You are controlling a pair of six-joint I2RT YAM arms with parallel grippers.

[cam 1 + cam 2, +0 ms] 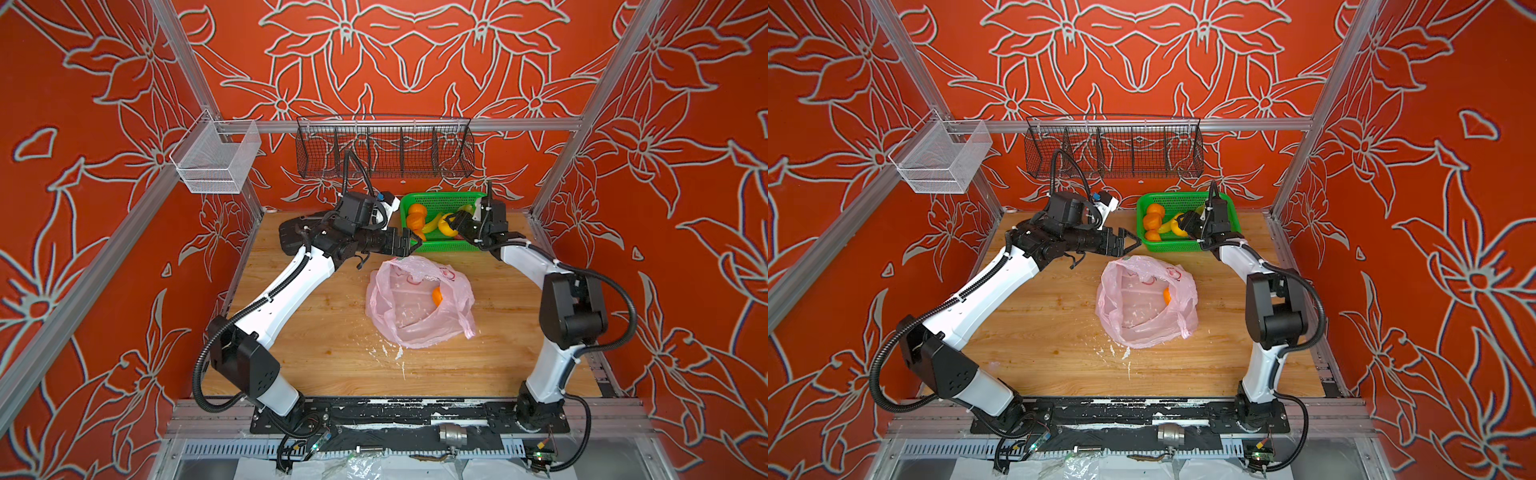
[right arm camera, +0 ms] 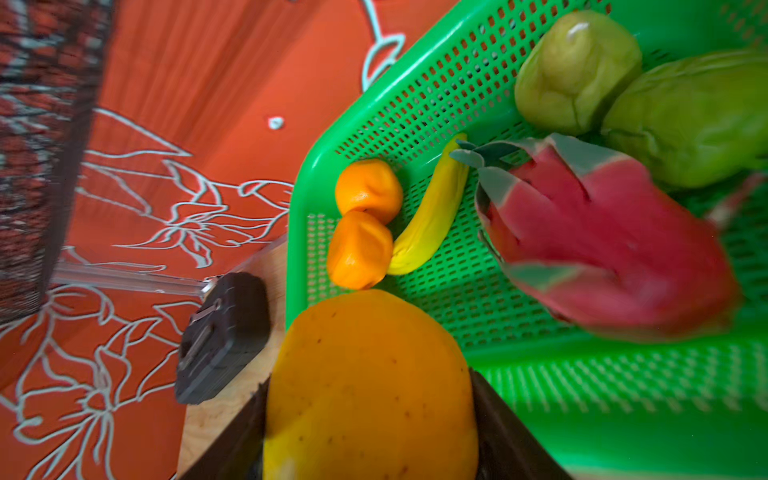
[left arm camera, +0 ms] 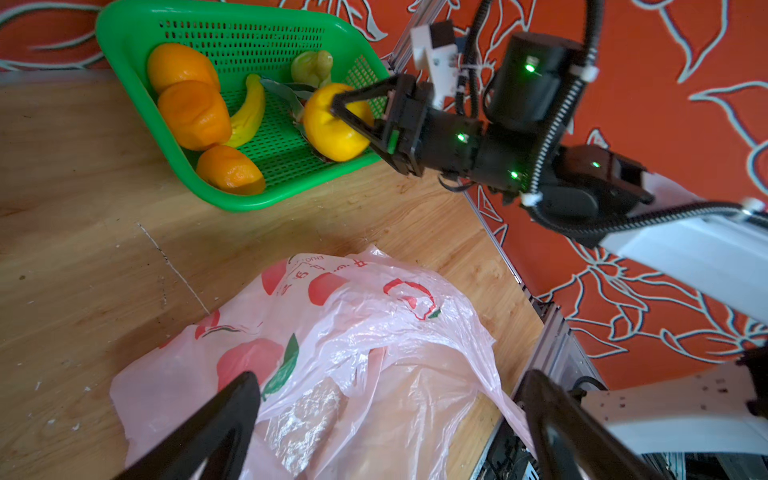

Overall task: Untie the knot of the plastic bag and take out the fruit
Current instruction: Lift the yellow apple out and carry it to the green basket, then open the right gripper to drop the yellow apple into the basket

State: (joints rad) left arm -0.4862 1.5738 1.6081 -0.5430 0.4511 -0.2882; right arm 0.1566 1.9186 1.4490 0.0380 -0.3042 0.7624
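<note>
My left pincer (image 3: 392,380) stands open near the plastic bag (image 1: 415,307); my right pincer (image 2: 370,415) grips a yellow fruit (image 2: 365,353) over the basket (image 2: 540,374).

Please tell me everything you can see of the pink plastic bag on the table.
The bag is thin, translucent pale-pink plastic, crinkled, printed with red fruits and green leaves. It lies slumped near the middle of the wooden table, mouth open, no knot visible. One orange shows inside, on the right arm's side; otherwise it looks nearly empty. Nothing grips it; the left gripper hovers open just beyond its far edge.
</note>
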